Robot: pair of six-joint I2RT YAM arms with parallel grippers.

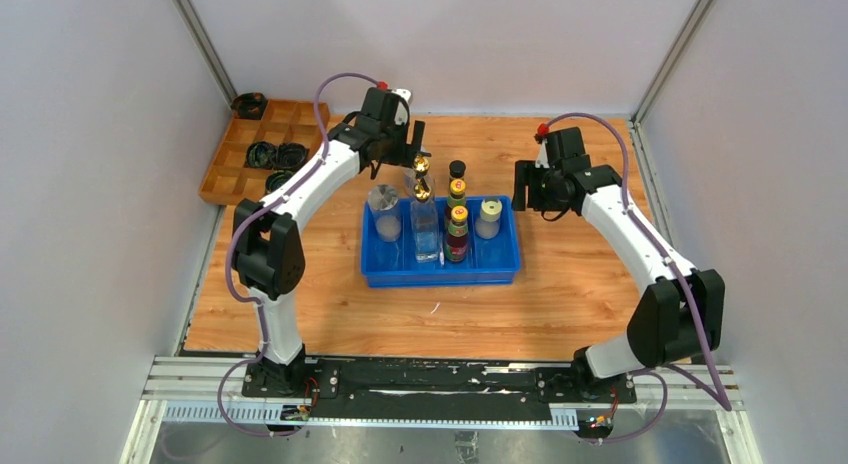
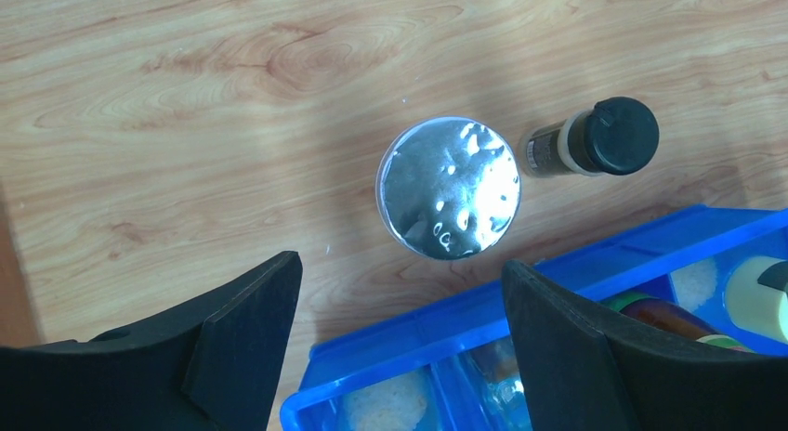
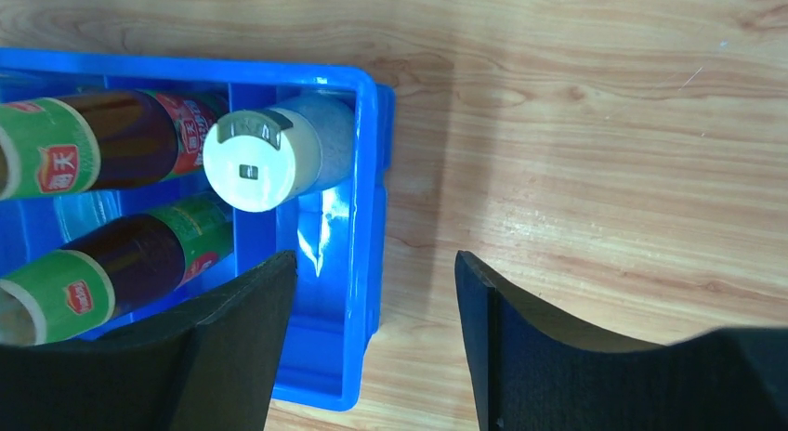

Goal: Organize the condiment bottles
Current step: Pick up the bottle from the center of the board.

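Where silver-lidded jar (image 2: 448,187) stands outside blue bin (image 2: 418,324) rim, left gripper (image 2: 401,296) gapes.

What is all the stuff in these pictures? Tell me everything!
blue divided bin: one, blue, middle of the table
tall gold-spouted bottles: two, clear, in the bin
sauce bottles: two, dark with yellow caps, in the bin
cream-lidded jar: one, clear, at the bin's right end
silver-lidded jars: two, clear, one on the table behind the bin, one at the bin's left end
black-capped bottle: one, small, on the table beside the silver-lidded jar
wooden divided tray: one, orange-brown, back left
black coiled rings: several, black, in the tray
table: one, wood
left gripper: one, black, open, above the table behind the bin
right gripper: one, black, open, over the bin's right edge
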